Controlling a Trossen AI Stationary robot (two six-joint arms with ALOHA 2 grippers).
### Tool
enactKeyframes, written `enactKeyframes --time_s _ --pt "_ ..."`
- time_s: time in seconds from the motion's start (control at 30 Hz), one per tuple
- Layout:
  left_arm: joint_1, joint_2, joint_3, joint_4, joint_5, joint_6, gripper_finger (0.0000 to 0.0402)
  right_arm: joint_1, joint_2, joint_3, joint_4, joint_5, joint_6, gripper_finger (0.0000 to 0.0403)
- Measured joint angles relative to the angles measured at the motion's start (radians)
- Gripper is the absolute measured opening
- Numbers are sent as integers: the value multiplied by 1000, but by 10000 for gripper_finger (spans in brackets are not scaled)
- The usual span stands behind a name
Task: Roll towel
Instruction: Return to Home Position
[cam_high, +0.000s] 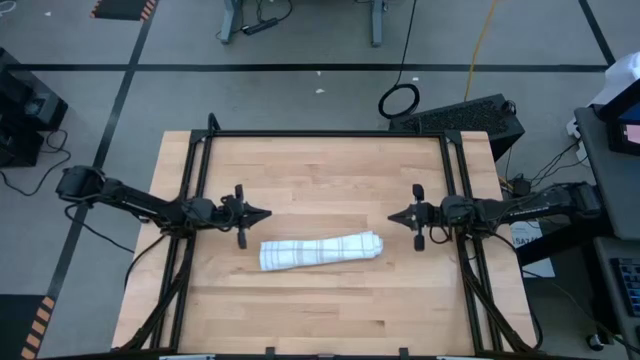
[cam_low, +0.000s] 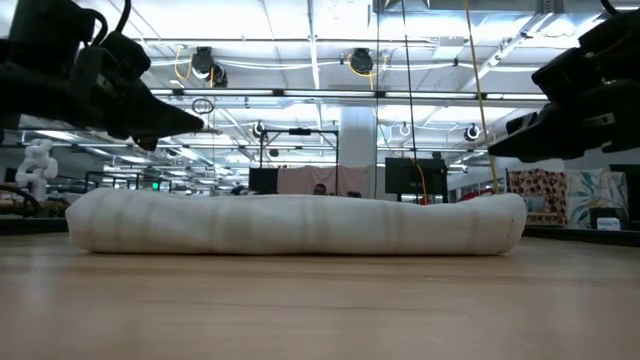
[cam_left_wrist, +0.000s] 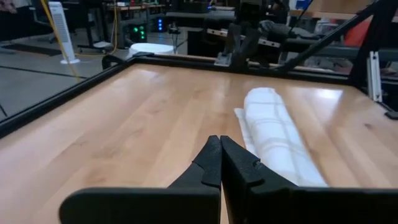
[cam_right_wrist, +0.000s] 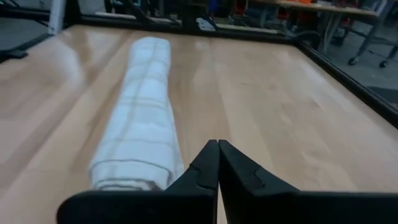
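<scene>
**Operator:** Report the left gripper (cam_high: 262, 214).

**Technician:** Its fingers (cam_left_wrist: 208, 162) are clenched, tip against tip, with nothing between them. The gripper hangs above the table (cam_high: 330, 170).

**Operator:** And the right gripper (cam_high: 393, 216)?

**Technician:** Same condition. Its fingers (cam_right_wrist: 205, 165) are pressed together and empty, and the tips point toward the left gripper's tips.

**Operator:** Where is the towel (cam_high: 321, 250)?

**Technician:** It lies on the table as a finished roll (grey check lines facing outward). It sits just to one side of the line joining the two sets of fingertips. Each end is near one set of tips and lower than it, touching neither.
</scene>
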Motion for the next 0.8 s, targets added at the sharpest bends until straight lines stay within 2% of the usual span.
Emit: enactKeyframes --time_s 0.2,0.47,0.6,0.8 --pt "-26 -129 0 -109 2 -2 0 0 -93 0 -37 -43 -14 0" --pt "-73 -339 0 -343 -49 6 0 0 -311 0 -228 -59 8 0" --pt "-79 -426 0 -389 -51 65 0 0 -401 0 -238 -121 -8 0" --pt "-78 -540 -1 -418 -49 147 0 0 -467 1 -240 -122 -38 0"
